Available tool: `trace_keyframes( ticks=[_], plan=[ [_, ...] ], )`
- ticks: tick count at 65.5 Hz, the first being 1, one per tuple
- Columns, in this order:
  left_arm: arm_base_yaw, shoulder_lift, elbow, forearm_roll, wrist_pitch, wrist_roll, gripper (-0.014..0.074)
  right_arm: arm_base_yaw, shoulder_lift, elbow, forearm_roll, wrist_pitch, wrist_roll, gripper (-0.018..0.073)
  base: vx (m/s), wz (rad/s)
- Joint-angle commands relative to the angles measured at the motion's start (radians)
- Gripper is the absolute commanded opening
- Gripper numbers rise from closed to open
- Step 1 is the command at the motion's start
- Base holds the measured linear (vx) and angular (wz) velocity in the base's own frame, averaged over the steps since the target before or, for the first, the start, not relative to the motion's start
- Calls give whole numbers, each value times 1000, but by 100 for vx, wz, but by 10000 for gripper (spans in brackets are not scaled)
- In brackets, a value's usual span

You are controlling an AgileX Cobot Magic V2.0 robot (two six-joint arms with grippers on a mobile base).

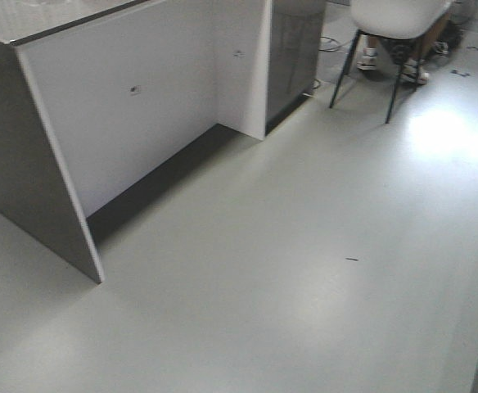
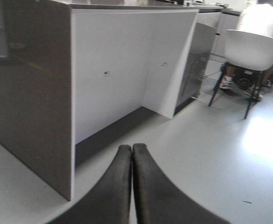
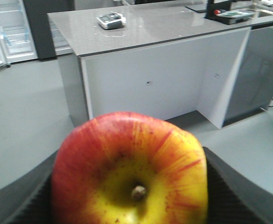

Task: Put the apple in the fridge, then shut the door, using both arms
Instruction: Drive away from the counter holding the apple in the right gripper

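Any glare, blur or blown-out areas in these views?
Front view: hazy overall, with a blown-out glare patch on the floor near the chair. Left wrist view: the left gripper is a blurred dark foreground; the chair is overexposed. Right wrist view: the apple is close yet fairly sharp; the fridge looks washed out.

Wide bare floor (image 1: 304,286) left open ahead and rightward, left side blocked by a grey island counter (image 1: 124,115), an occupied chair (image 1: 394,20) set beyond its far end, clear floor seen past its other end toward the open fridge (image 3: 15,32)
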State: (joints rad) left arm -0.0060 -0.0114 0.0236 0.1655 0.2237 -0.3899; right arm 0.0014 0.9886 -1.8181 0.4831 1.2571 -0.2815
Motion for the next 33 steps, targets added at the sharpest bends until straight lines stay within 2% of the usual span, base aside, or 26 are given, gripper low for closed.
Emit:
trace_keyframes(
  ticks=[1,33],
  plan=[
    [-3,-14,-17,2,-70,-7,-6,-1,1,-19,20,-75,-9,-9,-2,38],
    [-3,-14,-17,2,-70,-7,-6,-1,1,-19,20,-75,-9,-9,-1,36]
  ],
)
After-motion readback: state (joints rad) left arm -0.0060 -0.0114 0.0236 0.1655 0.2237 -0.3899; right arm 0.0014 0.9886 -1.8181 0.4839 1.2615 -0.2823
